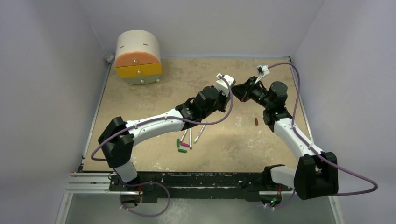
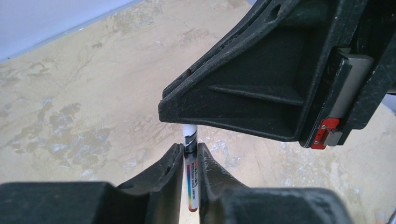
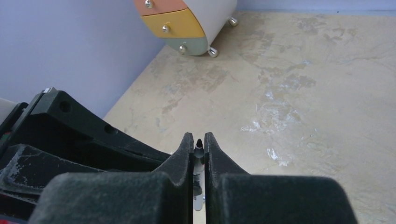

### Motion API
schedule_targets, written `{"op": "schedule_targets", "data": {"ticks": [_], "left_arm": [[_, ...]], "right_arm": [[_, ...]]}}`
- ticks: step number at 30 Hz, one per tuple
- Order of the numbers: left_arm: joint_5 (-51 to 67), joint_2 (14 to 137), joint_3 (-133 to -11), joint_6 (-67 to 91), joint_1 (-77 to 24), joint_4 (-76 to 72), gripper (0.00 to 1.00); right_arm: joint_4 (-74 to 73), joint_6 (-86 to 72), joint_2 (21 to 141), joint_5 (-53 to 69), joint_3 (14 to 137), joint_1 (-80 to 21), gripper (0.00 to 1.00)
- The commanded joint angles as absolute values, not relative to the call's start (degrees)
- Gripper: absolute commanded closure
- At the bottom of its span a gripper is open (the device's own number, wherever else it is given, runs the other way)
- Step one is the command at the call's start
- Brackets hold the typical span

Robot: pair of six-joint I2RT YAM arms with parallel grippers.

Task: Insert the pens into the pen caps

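My left gripper (image 2: 190, 147) is shut on a white pen (image 2: 191, 179) with a rainbow stripe. The pen's far end runs under a finger (image 2: 243, 93) of the right gripper. My right gripper (image 3: 199, 138) is shut on a white-grey pen (image 3: 199, 150) with a dark tip showing between its fingertips; it looks like the same pen. In the top view the left gripper (image 1: 229, 95) and the right gripper (image 1: 239, 91) meet tip to tip above mid-table. Three pens (image 1: 190, 138) lie near the centre, beside two green caps (image 1: 178, 142) (image 1: 182, 150) and a magenta cap (image 1: 184, 144). A dark red cap (image 1: 256, 122) lies to the right.
A round drawer unit (image 1: 138, 57) with orange and yellow drawers stands at the back left and also shows in the right wrist view (image 3: 187, 23). Walls enclose the table on three sides. The left arm reaches over the loose pens and caps.
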State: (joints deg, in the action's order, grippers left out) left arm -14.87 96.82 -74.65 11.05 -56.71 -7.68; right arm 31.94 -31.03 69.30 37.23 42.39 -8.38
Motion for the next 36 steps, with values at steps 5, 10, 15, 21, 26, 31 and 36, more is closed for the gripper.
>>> {"op": "schedule_targets", "data": {"ticks": [5,10,15,21,26,31,36], "left_arm": [[-16.4,93.4,-74.7,10.7,-56.9,-10.5,0.57],[-11.9,89.8,-70.6,11.6,-56.7,-15.0,0.45],[-9.4,86.9,-67.6,14.7,-55.0,-18.6,0.4],[-4.9,83.8,-65.2,16.5,-53.3,-22.0,0.46],[1.7,83.8,-65.1,16.8,-53.3,-22.5,0.45],[5.6,83.9,-65.2,17.8,-53.2,-23.2,0.44],[4.3,83.0,-63.8,17.5,-53.0,-23.6,0.47]], "right_arm": [[33.0,-32.3,65.4,40.1,45.0,-8.4,1.0],[32.8,-33.4,65.1,42.9,46.7,-8.4,1.0],[34.0,-35.6,63.5,43.0,47.0,-8.4,1.0],[33.1,-35.8,62.7,43.1,48.1,-8.3,1.0],[36.1,-40.1,62.1,43.6,47.8,-8.4,1.0],[38.2,-42.3,61.5,43.9,47.2,-8.3,1.0],[38.8,-43.2,60.1,43.8,47.0,-8.3,1.0]]}}
